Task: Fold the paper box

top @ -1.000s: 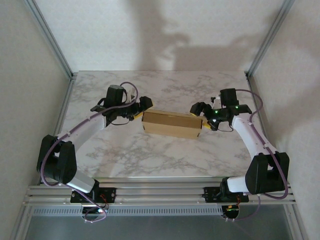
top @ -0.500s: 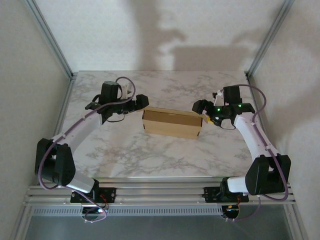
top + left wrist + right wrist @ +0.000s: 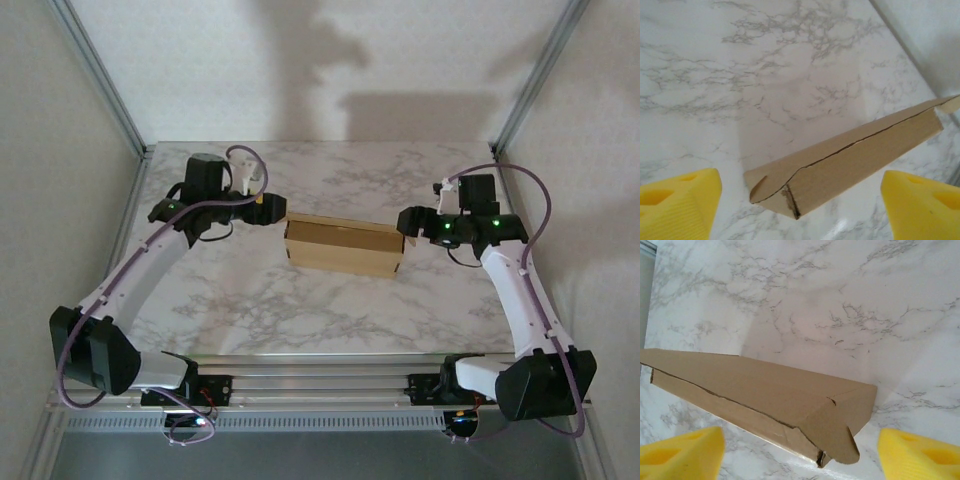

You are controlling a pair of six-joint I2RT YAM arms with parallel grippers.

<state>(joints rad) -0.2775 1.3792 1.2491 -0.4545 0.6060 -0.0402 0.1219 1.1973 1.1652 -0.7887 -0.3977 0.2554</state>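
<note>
Top external view first: what has changed, Ben?

Ben: Both arms have pulled back. A second ago the left gripper (image 3: 266,207) and right gripper (image 3: 408,219) were pressed up to the two ends of the paper box (image 3: 343,245). Now each is apart from it, drawn out toward its own side edge of the table (image 3: 300,310).

Ana: And the box itself?

Ben: It hasn't shifted. It lies near the middle of the table, a little toward the far edge, standing up as a long narrow box, its top still open.

Ana: Are the pincers holding anything?

Ben: No. In both wrist views the yellow pads (image 3: 680,200) stand wide apart with nothing between them, so both are open and empty.

Ana: So the folding is done?

Ben: I'd judge it not yet done, though the retreat looks like a release. The top is still open, and at each end a rounded tab pokes out. The underside is hidden, and the left wrist view cuts off the far end.
</note>
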